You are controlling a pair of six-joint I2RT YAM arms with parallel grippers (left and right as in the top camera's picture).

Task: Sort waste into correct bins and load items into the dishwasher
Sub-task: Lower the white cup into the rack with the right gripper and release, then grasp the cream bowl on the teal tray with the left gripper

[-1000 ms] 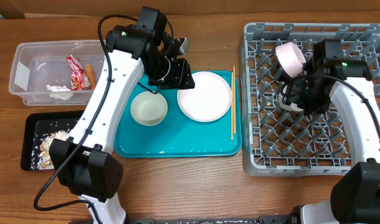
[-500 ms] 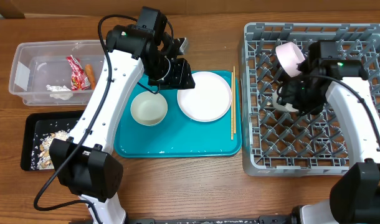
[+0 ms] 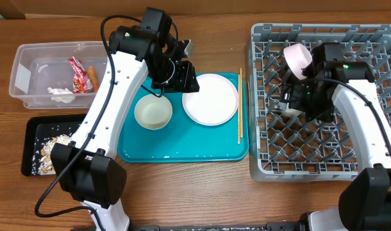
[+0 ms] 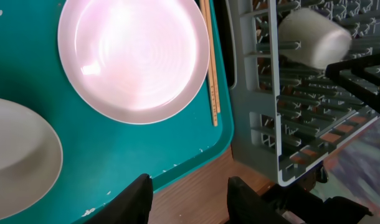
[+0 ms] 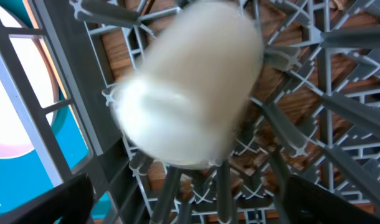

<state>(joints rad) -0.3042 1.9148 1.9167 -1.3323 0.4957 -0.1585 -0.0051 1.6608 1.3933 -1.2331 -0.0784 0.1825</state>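
The grey dish rack [image 3: 324,144] holds a pinkish-white bowl [image 3: 299,58] on its side and a white cup [image 5: 190,87]. The cup lies on the pegs, blurred, just beyond my right gripper [image 5: 187,186], which is open wide with its fingers off the cup. That gripper [image 3: 297,99] hangs low over the rack's left part. My left gripper [image 4: 190,180] is open and empty above the teal tray [image 3: 183,149]. On that tray sit the pale plate [image 3: 210,98], a white bowl [image 3: 152,111] and the chopsticks [image 3: 240,109].
The clear tub [image 3: 29,64] at far left holds a red wrapper [image 3: 77,74], a carrot piece [image 3: 91,77] and a tissue [image 3: 61,93]. Below it, the black tray [image 3: 34,131] holds beige crumbs [image 3: 51,149]. The left arm reaches across the tray's upper left.
My right gripper has opened and let go of the white cup, which now lies on the rack's pegs. It also drifted slightly left. The left arm has not moved.
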